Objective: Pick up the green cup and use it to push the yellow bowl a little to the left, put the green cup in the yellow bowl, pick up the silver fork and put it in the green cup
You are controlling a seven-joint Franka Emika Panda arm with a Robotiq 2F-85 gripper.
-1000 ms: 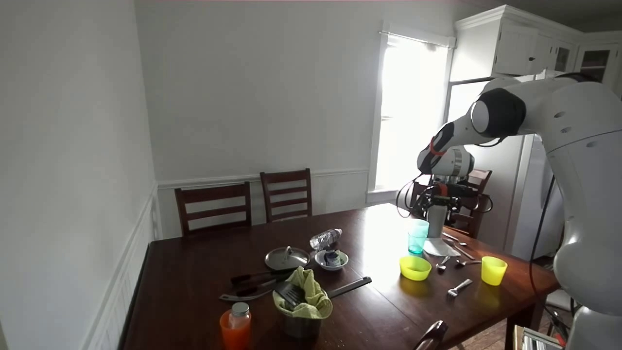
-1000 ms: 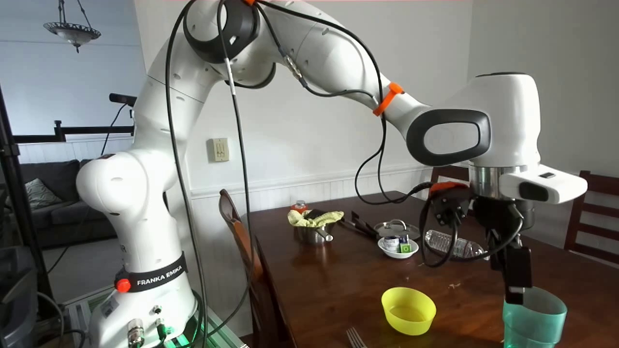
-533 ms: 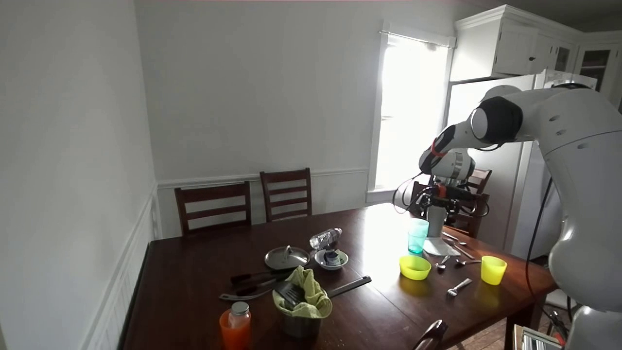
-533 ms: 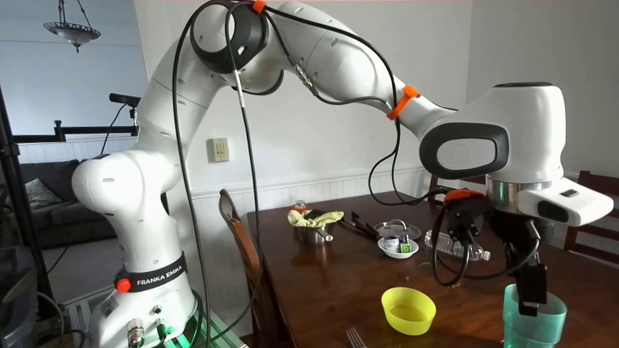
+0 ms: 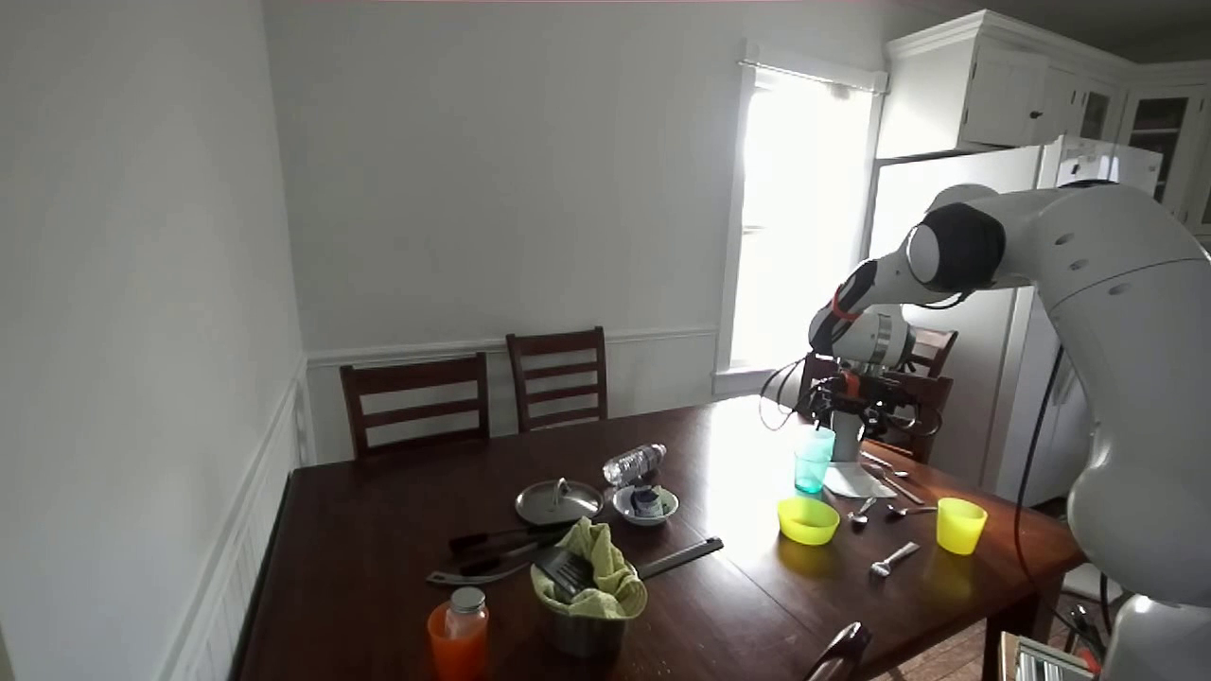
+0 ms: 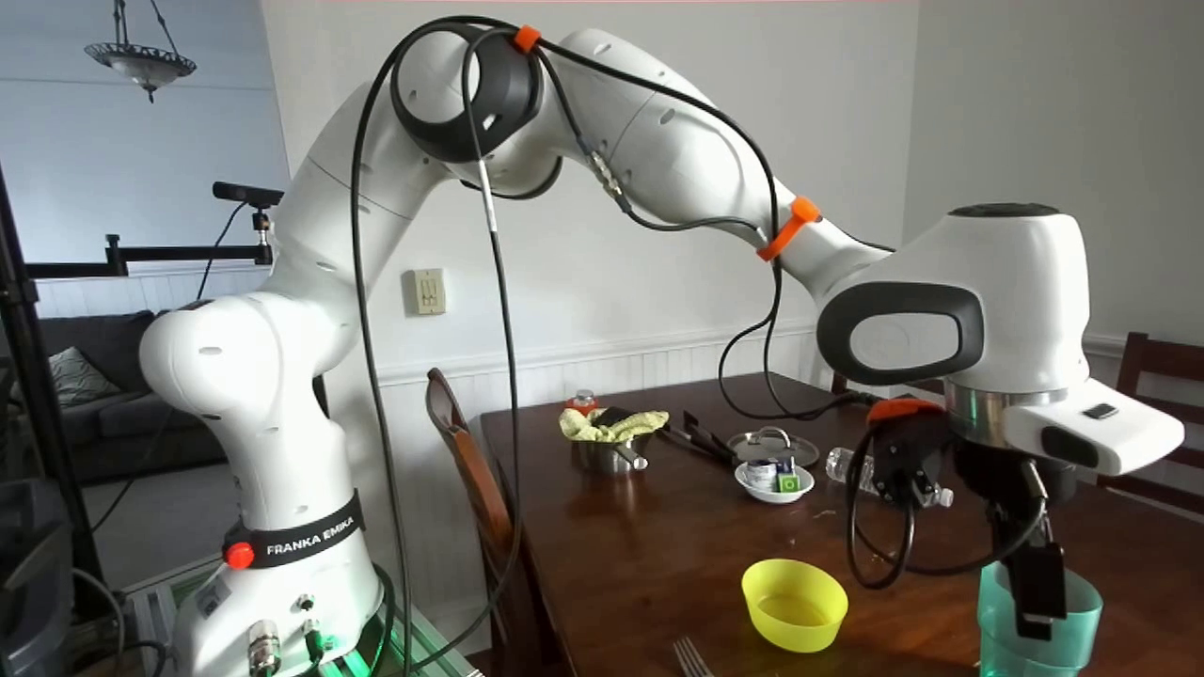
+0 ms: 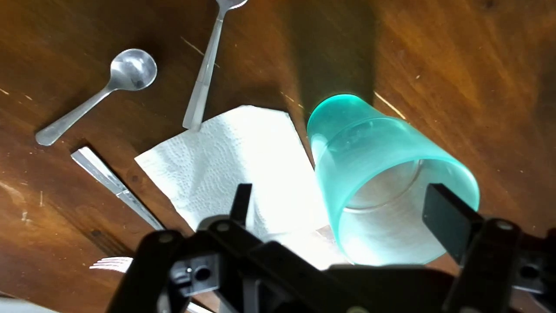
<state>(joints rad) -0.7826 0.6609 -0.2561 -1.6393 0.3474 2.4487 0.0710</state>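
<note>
The green cup [image 7: 343,130], translucent teal, stands upright on the table; it also shows in both exterior views [image 5: 812,468] [image 6: 1039,649]. My gripper [image 7: 340,188] is open just above it. In the wrist view the right finger [image 7: 451,221] overlaps the cup's mouth, and the left finger [image 7: 241,202] is over the napkin beside it. I cannot tell whether a fingertip is below the rim. The yellow bowl [image 6: 795,605] sits apart from the cup, also in an exterior view [image 5: 809,522]. A silver fork [image 5: 894,560] lies near the bowl; only its tines [image 6: 691,656] show in an exterior view.
A white napkin [image 7: 247,161] lies beside the cup. Spoons [image 7: 133,69], a knife [image 7: 117,187] and another fork [image 7: 112,263] lie around it. A golden-yellow cup [image 5: 961,526] stands near the table edge. A white bowl [image 6: 774,489], bottle [image 5: 634,464] and pot [image 5: 585,632] are farther off.
My gripper has moved right and then down in an exterior view, so its finger now overlaps the cup further below the rim. The cup, bowl and fork have not moved.
</note>
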